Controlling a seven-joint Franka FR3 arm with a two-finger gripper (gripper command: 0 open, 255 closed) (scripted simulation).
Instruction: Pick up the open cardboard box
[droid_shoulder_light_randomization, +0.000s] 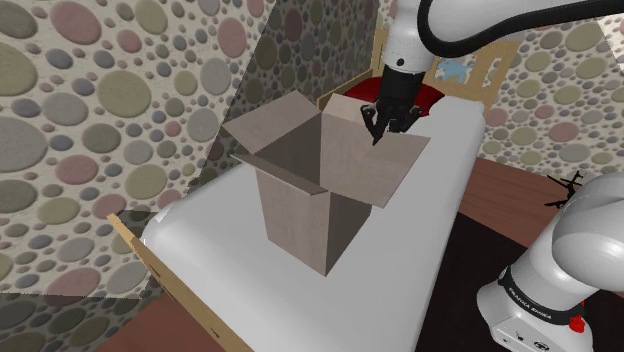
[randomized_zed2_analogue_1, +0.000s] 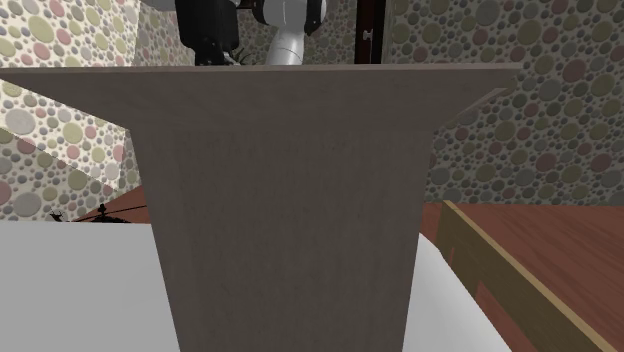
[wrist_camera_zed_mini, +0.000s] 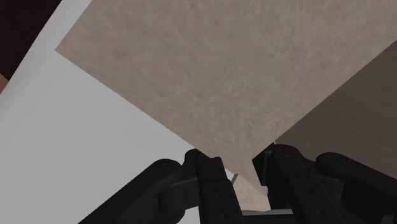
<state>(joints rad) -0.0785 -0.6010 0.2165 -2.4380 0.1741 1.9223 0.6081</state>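
The open cardboard box (droid_shoulder_light_randomization: 310, 200) is stood upright on the bed, roughly mid-mattress and a bit closer to the wall-side edge, with all four flaps splayed out. The gripper (droid_shoulder_light_randomization: 379, 133) is parked right at the flap that's spread toward the shoulder view's right, at that flap's corner nearest the pillow end of the bed. In the wrist view the claw (wrist_camera_zed_mini: 240, 167) is seen with its fingers (wrist_camera_zed_mini: 210, 175) just slightly apart. The tip of the pale brown flap (wrist_camera_zed_mini: 210, 76) is poked into that narrow gap, with white mattress (wrist_camera_zed_mini: 83, 146) showing beside it. Whether the flap is actually being touched can't be made out, so no real pinch can be claimed. From the second exterior view the box (randomized_zed2_analogue_1: 290, 200) is seen very close up, with the white arm (randomized_zed2_analogue_1: 290, 35) above its top edge. The mattress (droid_shoulder_light_randomization: 400, 270) is plain white and is set in a light wooden frame (droid_shoulder_light_randomization: 175, 290). A red pillow (droid_shoulder_light_randomization: 432, 97) is laid at the headboard (droid_shoulder_light_randomization: 482, 70). The walls (droid_shoulder_light_randomization: 100, 90) are covered in a pebble pattern and the floor (droid_shoulder_light_randomization: 510, 200) is reddish wood. A small black object (droid_shoulder_light_randomization: 567, 187) is seen on the floor, beyond the stand (droid_shoulder_light_randomization: 530, 305).
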